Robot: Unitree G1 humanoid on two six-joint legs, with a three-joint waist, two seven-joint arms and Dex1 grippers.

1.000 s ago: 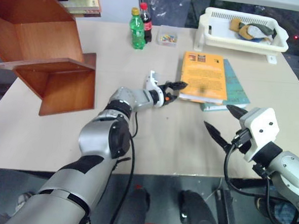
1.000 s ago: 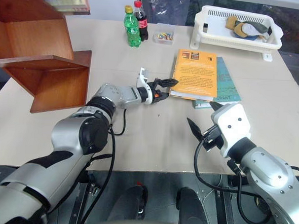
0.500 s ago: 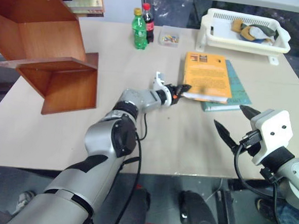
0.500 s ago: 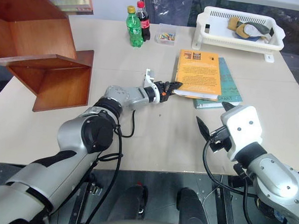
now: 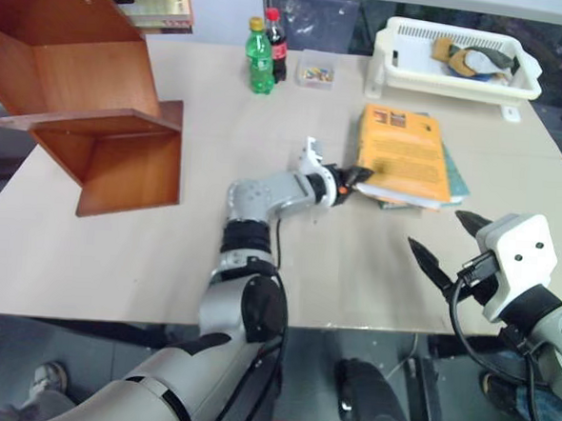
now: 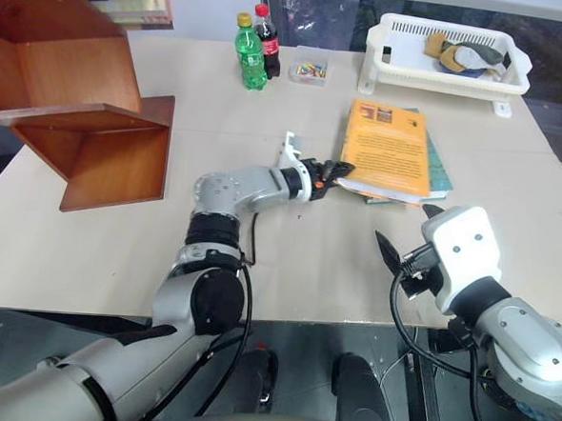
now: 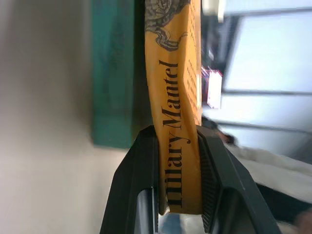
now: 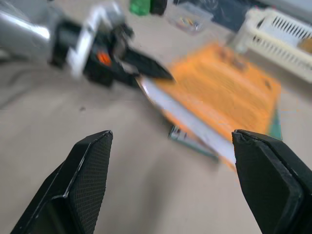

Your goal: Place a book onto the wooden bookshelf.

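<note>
**Desk:** What dominates the scene?

**Caption writer:** The wooden bookshelf [image 5: 87, 113], standing on the table [image 5: 116, 258] at the robot's far left, well apart from everything else. Its slanted boards face the middle of the table.

**Desk:** And the book?

**Caption writer:** The book [image 5: 404, 156] lies flat, right of centre, on top of a thinner teal book [image 6: 434, 167], its long axis running away from the robot toward a white basket [image 5: 457, 64].

**Desk:** Which arm is on it?

**Caption writer:** The left gripper [image 6: 333, 171] reaches across and pinches the book's near left corner; in the left wrist view the two black fingers [image 7: 141, 185] press on either side of the lettered spine. The right gripper [image 5: 446, 244] hovers nearer the robot, fingers spread wide, holding nothing.

**Desk:** So the next move?

**Caption writer:** Likely a lift and a long carry leftward; a corner grip on a thick paperback may let it sag or pivot.
</note>
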